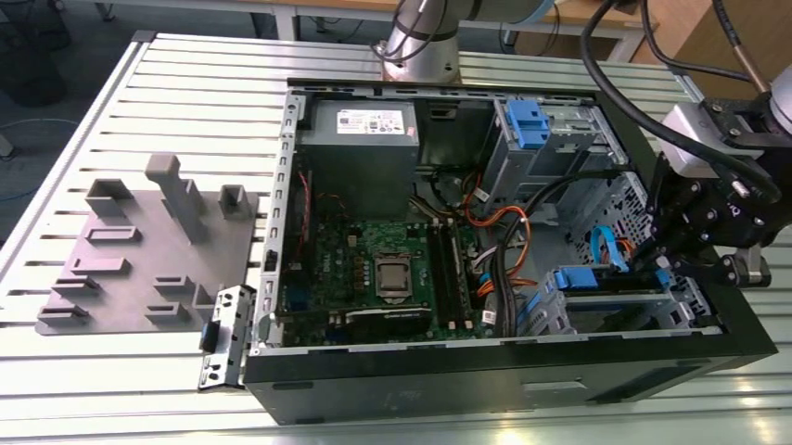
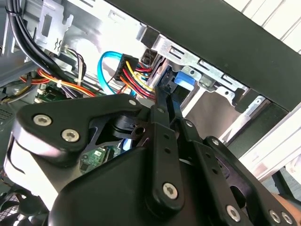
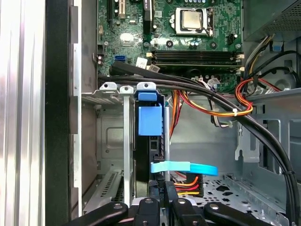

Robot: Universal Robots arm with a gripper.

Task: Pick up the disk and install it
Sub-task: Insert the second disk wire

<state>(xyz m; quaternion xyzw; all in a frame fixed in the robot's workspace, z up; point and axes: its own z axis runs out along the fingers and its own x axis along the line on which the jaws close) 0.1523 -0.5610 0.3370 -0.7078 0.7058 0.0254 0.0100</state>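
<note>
**Disk standing in the drive bay, end effector at its edge**

The flat silver-metal disk with blue plastic side rails (image 3: 150, 120) stands on edge inside the grey metal drive bay (image 1: 619, 306) at the front corner of the open black computer case (image 1: 495, 371). The black end effector (image 3: 162, 200) is at the disk's edge, its fingers pressed close around it. A light blue flat cable (image 3: 183, 167) and a red-yellow-black wire bundle (image 3: 186, 183) lie just beside. The case rests on the slatted white worktop (image 1: 124, 371).

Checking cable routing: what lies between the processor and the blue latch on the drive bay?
In the first wrist view, memory sticks and black cables lie between the processor and the blue latch.
</note>
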